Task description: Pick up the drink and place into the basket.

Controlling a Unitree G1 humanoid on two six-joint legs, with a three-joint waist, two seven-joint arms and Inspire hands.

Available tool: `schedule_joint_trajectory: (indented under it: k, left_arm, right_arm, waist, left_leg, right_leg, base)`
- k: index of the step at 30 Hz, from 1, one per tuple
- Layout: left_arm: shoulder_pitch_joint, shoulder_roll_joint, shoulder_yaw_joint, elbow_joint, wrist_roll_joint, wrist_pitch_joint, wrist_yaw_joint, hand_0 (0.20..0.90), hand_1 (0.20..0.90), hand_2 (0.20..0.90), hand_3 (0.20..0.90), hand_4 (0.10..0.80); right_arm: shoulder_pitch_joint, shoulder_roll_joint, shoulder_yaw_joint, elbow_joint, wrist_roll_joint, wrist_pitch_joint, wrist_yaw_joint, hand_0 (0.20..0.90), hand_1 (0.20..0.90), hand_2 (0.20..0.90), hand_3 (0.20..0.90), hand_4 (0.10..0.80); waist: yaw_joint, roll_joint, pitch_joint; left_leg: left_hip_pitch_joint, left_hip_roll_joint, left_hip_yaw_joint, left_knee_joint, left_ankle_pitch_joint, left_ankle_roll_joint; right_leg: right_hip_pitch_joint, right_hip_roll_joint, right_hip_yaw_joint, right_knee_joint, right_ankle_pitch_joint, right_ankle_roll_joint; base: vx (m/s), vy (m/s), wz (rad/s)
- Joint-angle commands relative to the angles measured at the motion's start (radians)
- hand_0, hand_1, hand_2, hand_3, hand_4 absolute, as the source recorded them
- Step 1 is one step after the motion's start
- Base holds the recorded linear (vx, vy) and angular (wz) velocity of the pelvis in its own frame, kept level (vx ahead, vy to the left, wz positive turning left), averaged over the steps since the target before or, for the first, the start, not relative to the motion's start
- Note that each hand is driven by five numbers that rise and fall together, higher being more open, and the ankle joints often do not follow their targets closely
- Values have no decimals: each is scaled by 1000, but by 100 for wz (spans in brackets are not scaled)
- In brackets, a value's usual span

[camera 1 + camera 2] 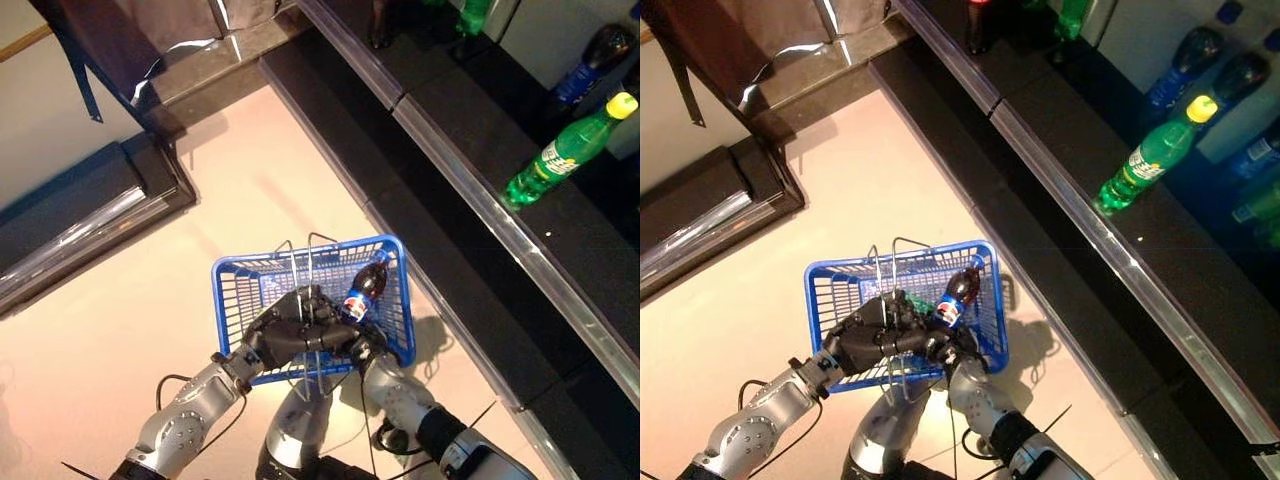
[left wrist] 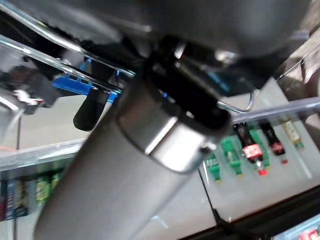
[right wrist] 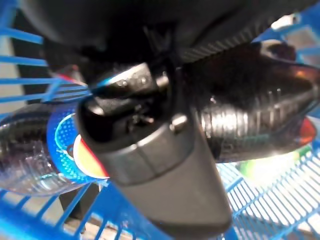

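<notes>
No print is showing clearly enough to read: the cola bottle (image 1: pixel 364 290) in the blue basket (image 1: pixel 232 272) is wearing a red, white and blue label, its lettering unreadable.

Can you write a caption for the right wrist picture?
Right hand grips the handle of the blue basket.
</notes>
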Motion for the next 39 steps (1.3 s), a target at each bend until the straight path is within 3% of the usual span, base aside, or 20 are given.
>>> schedule_joint_trajectory:
  k: [1, 12, 23, 29, 32, 33, 39]
  left_arm:
    - [-239, -102, 40, -508, -93, -157, -330, 300, 300, 300, 200, 100]
    - [-272, -49, 38, -538, -127, -153, -377, 300, 300, 300, 200, 100]
    - [-319, -25, 9, -552, -157, -133, -451, 300, 300, 300, 200, 100]
    - [-341, -19, -9, -547, -162, -147, -437, 300, 300, 300, 200, 100]
    - [-346, -21, -9, -542, -169, -153, -433, 300, 300, 300, 200, 100]
    - [-346, -28, -6, -542, -170, -151, -435, 300, 300, 300, 200, 100]
    - [-336, -36, 2, -543, -153, -153, -430, 300, 300, 300, 200, 100]
  right_arm:
    - [-110, 127, 19, -54, 63, -32, 140, 300, 300, 300, 200, 100]
    - [-148, 63, -64, 10, 232, 57, 238, 300, 300, 300, 200, 100]
    - [-190, 0, -137, 161, 234, 215, 308, 300, 300, 300, 200, 100]
    - [-235, -32, -176, 258, 244, 254, 354, 300, 300, 300, 200, 100]
    - [-253, -43, -186, 274, 247, 261, 347, 585, 585, 585, 532, 432]
    - [-258, -47, -191, 276, 244, 262, 351, 900, 900, 900, 900, 800]
    - [-256, -59, -201, 231, 246, 233, 339, 900, 900, 900, 900, 800]
  waist:
    - [-17, 21, -106]
    - [-17, 13, -104]
    - [-26, 13, -94]
    - [-33, 21, -88]
    - [-37, 23, -82]
    - [-38, 22, -79]
    - [-44, 16, -68]
  left_leg:
    - [-83, -33, 2, 103, 5, 27]
    - [-95, -28, 20, 114, 2, 34]
    - [-107, -22, 39, 127, -1, 39]
    - [-111, -20, 47, 124, 1, 42]
    - [-117, -20, 49, 128, 0, 43]
    - [-119, -21, 50, 131, -2, 44]
    - [-125, -19, 55, 136, -5, 47]
  right_leg:
    - [43, 31, -31, -83, 112, -52]
    - [26, 15, -41, -57, 118, -46]
    - [4, 3, -44, -22, 114, -49]
    - [-11, -2, -37, -17, 119, -48]
    - [-22, -6, -34, -9, 119, -48]
    - [-28, -8, -32, -5, 120, -47]
    - [-43, -10, -26, 7, 121, -46]
  base:
    - [11, 17, 9]
    - [18, 5, 1]
    - [14, 2, 1]
    - [1, 23, 6]
    - [-23, 22, -4]
    - [0, 0, 0]
    - [0, 0, 0]
